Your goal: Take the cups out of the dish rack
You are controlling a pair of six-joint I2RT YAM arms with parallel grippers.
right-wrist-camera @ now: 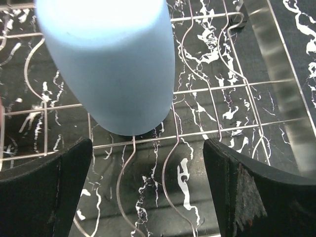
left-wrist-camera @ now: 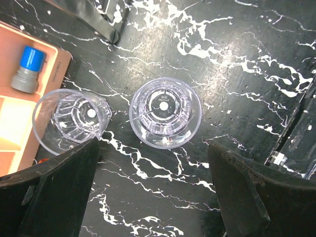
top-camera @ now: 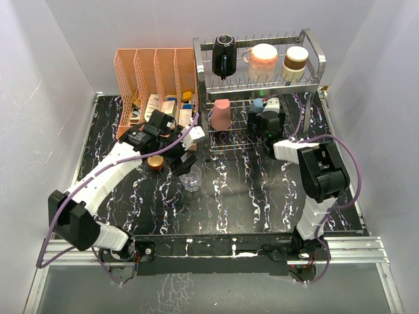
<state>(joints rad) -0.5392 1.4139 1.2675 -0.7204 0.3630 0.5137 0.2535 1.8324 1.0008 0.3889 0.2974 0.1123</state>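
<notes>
The silver dish rack [top-camera: 314, 52] stands at the back right. Its upper tier holds a black mug [top-camera: 224, 55], a peach mug [top-camera: 263, 62] and a cream cup [top-camera: 296, 62] with a brown band. The lower tier holds a pink tumbler [top-camera: 220, 115] and a blue tumbler [top-camera: 258, 104], which stands upside down on the wires [right-wrist-camera: 113, 64]. My right gripper [top-camera: 264, 121] [right-wrist-camera: 148, 168] is open just in front of the blue tumbler. My left gripper [top-camera: 185, 159] [left-wrist-camera: 153, 187] is open and empty above two clear glasses [left-wrist-camera: 165, 112] [left-wrist-camera: 71, 121] on the table. A small orange cup [top-camera: 155, 162] stands on the table beside it.
A peach-orange organizer [top-camera: 147, 72] with boxes and bottles stands at the back left; its edge [left-wrist-camera: 12, 106] and a blue-capped bottle [left-wrist-camera: 29, 66] lie next to the left glass. One clear glass [top-camera: 192, 180] shows mid-table. White walls enclose the black marbled table [top-camera: 249, 196].
</notes>
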